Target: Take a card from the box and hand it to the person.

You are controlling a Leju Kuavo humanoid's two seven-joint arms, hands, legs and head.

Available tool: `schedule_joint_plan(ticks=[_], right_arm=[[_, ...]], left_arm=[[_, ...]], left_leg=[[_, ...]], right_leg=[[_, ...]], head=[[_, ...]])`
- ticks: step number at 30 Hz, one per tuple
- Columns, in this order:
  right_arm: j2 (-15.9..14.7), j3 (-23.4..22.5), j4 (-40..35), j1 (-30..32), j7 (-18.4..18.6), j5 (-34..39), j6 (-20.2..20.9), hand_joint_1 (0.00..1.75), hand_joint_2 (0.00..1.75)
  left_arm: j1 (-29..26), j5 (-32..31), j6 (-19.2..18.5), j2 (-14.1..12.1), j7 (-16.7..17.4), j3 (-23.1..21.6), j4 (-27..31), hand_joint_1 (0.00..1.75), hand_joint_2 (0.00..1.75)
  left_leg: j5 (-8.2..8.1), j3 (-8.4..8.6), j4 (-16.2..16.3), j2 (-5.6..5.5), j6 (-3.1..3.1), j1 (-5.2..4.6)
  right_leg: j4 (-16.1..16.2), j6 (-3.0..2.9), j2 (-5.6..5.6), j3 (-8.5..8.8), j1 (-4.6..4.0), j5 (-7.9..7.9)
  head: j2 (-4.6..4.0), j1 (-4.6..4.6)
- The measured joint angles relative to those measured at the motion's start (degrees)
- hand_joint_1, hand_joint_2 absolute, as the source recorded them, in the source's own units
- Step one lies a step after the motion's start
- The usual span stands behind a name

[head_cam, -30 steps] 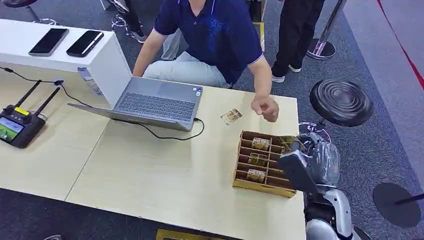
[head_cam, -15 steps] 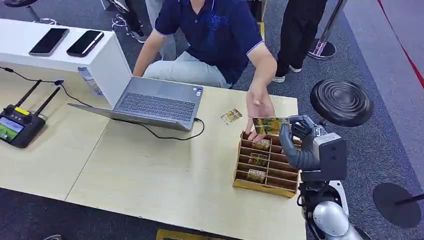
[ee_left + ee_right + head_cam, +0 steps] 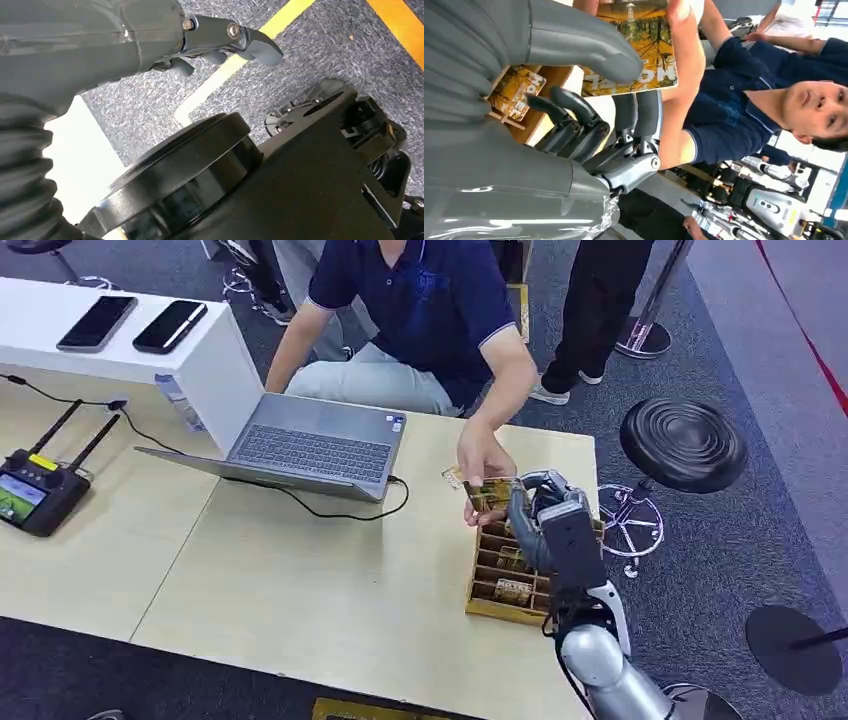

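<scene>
- The card (image 3: 490, 494) is raised above the far end of the box (image 3: 515, 575), pinched by the right hand (image 3: 530, 510) between thumb and fingers (the right wrist view shows the thumb (image 3: 574, 47) pressed across its printed face (image 3: 644, 45)).
- The person's hand (image 3: 483, 468) grips the card's other end, so both hold it together.
- The box, a wooden divided tray, sits on the surface (image 3: 300, 580) near its right edge, more cards standing in its slots.
- Another card (image 3: 452, 477) lies flat on the surface, just beyond the person's hand.
- The left hand (image 3: 220, 42) hangs over grey carpet, fingers loosely curled, holding nothing.
- A laptop (image 3: 310, 448) stands open farther left.
</scene>
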State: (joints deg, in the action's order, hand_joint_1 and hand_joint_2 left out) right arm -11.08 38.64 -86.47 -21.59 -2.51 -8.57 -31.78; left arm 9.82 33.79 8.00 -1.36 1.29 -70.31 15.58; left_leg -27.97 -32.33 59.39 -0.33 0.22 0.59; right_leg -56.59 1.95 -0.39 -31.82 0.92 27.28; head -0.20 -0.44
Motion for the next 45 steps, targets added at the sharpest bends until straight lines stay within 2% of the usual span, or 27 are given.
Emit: schedule_joint_plan(ticks=[2, 3, 12, 17, 19, 22, 26, 30, 34, 38, 40, 41, 42, 43, 45], right_arm=[[0.48, 0.09, 1.01, -0.22, 0.35, -0.09, 0.13, 0.0, 1.75], [0.7, 0.22, 1.82, -0.23, 0.64, 0.02, 0.33, 0.0, 1.75], [0.46, 0.44, 3.41, 0.28, 1.38, 0.68, -0.7, 0.0, 1.75], [-1.71, -0.85, 2.08, 2.66, 2.99, 1.58, -1.18, 0.0, 1.75], [-2.99, -2.16, 0.81, 4.23, 0.9, 9.5, 1.83, 0.0, 1.75], [-4.76, -5.29, -1.66, 7.8, -4.56, 28.37, 8.91, 0.0, 1.75], [-6.38, -10.05, -4.0, 12.06, -11.88, 54.49, 21.21, 0.0, 1.75], [-7.47, -15.34, -5.37, 16.36, -16.78, 68.45, 28.37, 0.0, 1.75], [-8.44, -18.97, -6.14, 19.15, -18.01, 67.75, 28.0, 0.0, 1.75], [-9.18, -19.74, -7.08, 19.85, -17.94, 62.79, 24.63, 0.0, 1.75], [-9.49, -19.98, -7.76, 19.99, -17.24, 57.61, 21.2, 0.0, 1.75], [-9.62, -20.04, -8.13, 20.0, -16.59, 53.77, 18.76, 0.4, 1.75], [-9.75, -20.02, -8.63, 19.99, -15.54, 48.7, 15.81, 1.41, 1.75], [-9.86, -19.93, -9.44, 20.0, -13.65, 41.4, 11.77, 1.75, 1.75], [-9.99, -19.58, -11.13, 19.84, -10.0, 28.06, 5.83, 1.75, 1.75]], left_arm=[[0.14, -0.7, 0.18, 0.02, 0.35, -0.02, 0.0, 0.0, 1.75], [0.11, -0.79, 0.11, 0.11, 0.4, -0.04, 0.0, 0.0, 0.0], [-1.21, -0.53, 0.28, 0.13, -0.37, -0.5, 0.0, 0.0, 0.0], [-2.07, 0.92, 0.72, 0.09, -1.46, -0.52, 0.0, 0.0, 0.0], [-2.46, 1.44, 0.72, 0.02, -1.75, -0.52, 0.0, 0.0, 0.0], [-2.82, 1.7, 0.7, -0.07, -2.01, -0.5, 0.0, 0.0, 0.0], [-3.07, 2.47, 0.7, -0.15, -2.05, -0.5, 0.0, 0.0, 0.0], [-3.17, 2.55, 0.7, -0.2, -2.05, -0.5, 0.0, 0.0, 0.0], [-3.16, 3.41, 0.9, -0.26, -2.27, -0.5, 0.0, 0.0, 0.0], [-3.13, 3.47, 1.05, -0.39, -2.58, -0.48, 0.0, 0.0, 0.0], [-3.15, 3.52, 1.05, -0.44, -2.8, -0.48, 0.0, 0.0, 0.0], [-3.14, 3.58, 1.09, -0.44, -2.88, -0.48, 0.0, 0.0, 0.0], [-3.13, 3.58, 1.2, -0.44, -3.01, -0.48, 0.0, 0.0, 0.0], [-3.12, 3.71, 1.33, -0.46, -3.1, -0.48, 0.0, 0.0, 0.0], [-3.12, 4.28, 1.46, -0.46, -3.17, -0.48, 0.0, 0.0, 0.0]], left_leg=[[0.0, 0.0, 0.0, -0.01, 0.0, 0.0], [0.0, 0.01, 0.0, 0.0, 0.0, 0.0], [0.0, 0.02, 0.01, 0.04, 0.0, 0.0], [0.0, 0.04, 0.03, 0.03, 0.01, -0.01], [-0.01, 0.04, 0.03, 0.04, 0.01, -0.02], [-0.02, 0.02, 0.03, 0.02, 0.01, -0.02], [-0.04, 0.05, 0.03, 0.04, -0.01, -0.01], [-0.04, 0.03, 0.03, 0.03, -0.01, -0.01], [-0.05, 0.04, 0.03, 0.05, 0.0, -0.02], [-0.05, 0.05, 0.03, 0.08, 0.0, -0.02], [-0.04, 0.04, 0.03, 0.08, 0.0, -0.01], [-0.04, 0.04, 0.03, 0.08, 0.0, -0.01], [-0.04, 0.04, 0.03, 0.08, 0.0, -0.01], [-0.04, 0.04, 0.03, 0.08, 0.0, -0.01], [-0.04, 0.03, 0.03, 0.08, 0.0, -0.01]], right_leg=[[0.0, 0.0, -0.01, 0.0, 0.0, 0.0], [0.0, 0.0, 0.0, 0.0, 0.0, 0.0], [0.01, 0.0, 0.05, -0.07, 0.0, 0.0], [0.02, 0.0, 0.05, -0.06, 0.0, 0.0], [0.03, 0.0, 0.08, -0.06, 0.0, 0.0], [0.04, 0.0, 0.04, -0.07, 0.0, 0.0], [0.04, 0.0, 0.08, -0.07, 0.0, 0.0], [0.04, 0.01, 0.05, -0.07, 0.0, 0.0], [0.04, 0.01, 0.09, -0.07, 0.0, 0.0], [0.04, 0.01, 0.12, -0.06, 0.0, 0.0], [0.03, 0.01, 0.12, -0.06, 0.0, 0.0], [0.03, 0.01, 0.12, -0.06, 0.0, 0.0], [0.03, 0.01, 0.12, -0.06, 0.0, 0.0], [0.03, 0.01, 0.12, -0.07, 0.0, 0.0], [0.03, 0.01, 0.13, -0.07, 0.0, 0.0]], head=[[0.0, 0.0], [0.0, 0.0], [0.0, 0.0], [0.0, 0.0], [0.0, 0.0], [0.0, 0.0], [0.0, 0.0], [0.0, -0.02], [0.0, 0.0], [0.0, 0.0], [0.0, -0.02], [0.0, 0.02], [0.0, 0.0], [0.0, 0.0], [0.0, 0.02]])
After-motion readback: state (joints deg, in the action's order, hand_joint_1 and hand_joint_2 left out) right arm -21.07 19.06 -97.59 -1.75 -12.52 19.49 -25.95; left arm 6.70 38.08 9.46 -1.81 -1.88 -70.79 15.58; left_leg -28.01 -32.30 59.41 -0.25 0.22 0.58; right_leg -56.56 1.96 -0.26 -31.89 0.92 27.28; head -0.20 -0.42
